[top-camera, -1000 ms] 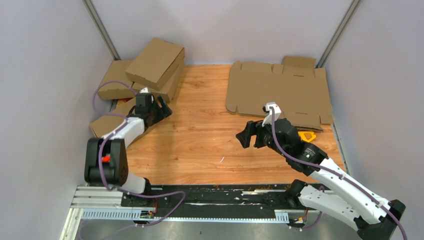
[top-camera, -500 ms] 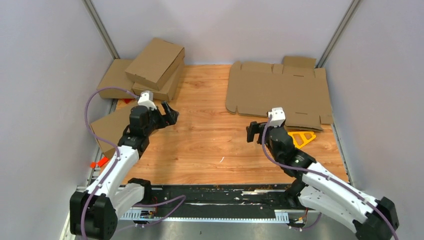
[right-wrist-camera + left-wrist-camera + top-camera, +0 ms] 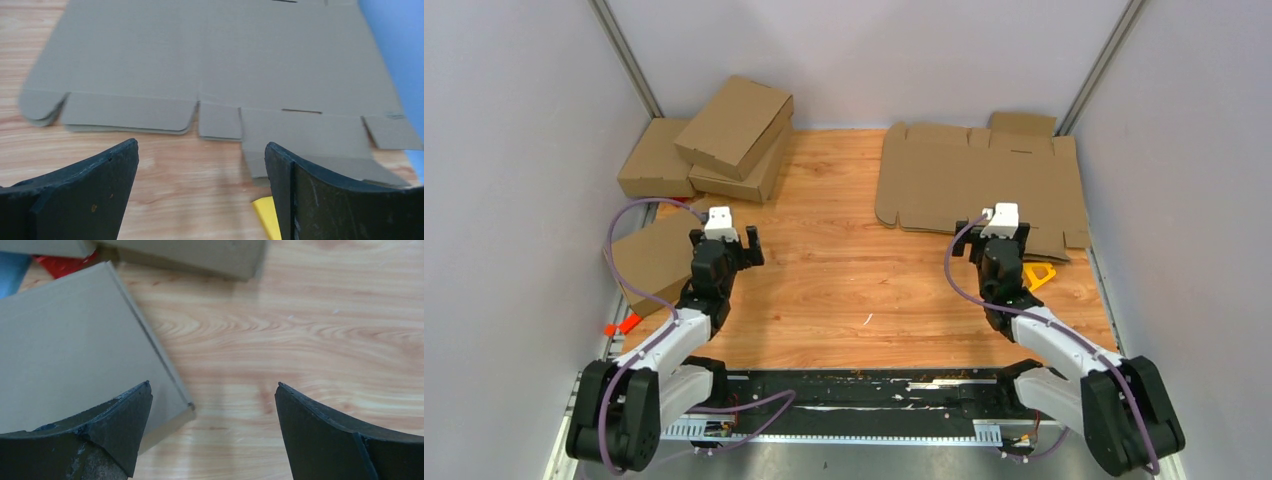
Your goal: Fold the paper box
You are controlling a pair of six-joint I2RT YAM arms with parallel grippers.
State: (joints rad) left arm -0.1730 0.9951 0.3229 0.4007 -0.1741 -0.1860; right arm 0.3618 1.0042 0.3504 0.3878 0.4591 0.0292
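Box (image 3: 75, 350) lies folded near left claw (image 3: 213, 387) | left claw, right claw (image 3: 201, 145): released, empty | risk: right claw lifts two stacked blanks (image 3: 210, 55) together

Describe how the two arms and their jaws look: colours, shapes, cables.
The left arm and right arm match: white shell links between bulky black joint housings. A purple cable loops loosely along each. A small white camera block sits on top of each wrist. The jaws are matte black, curved and tapering toward the tips, with faint scuffs.
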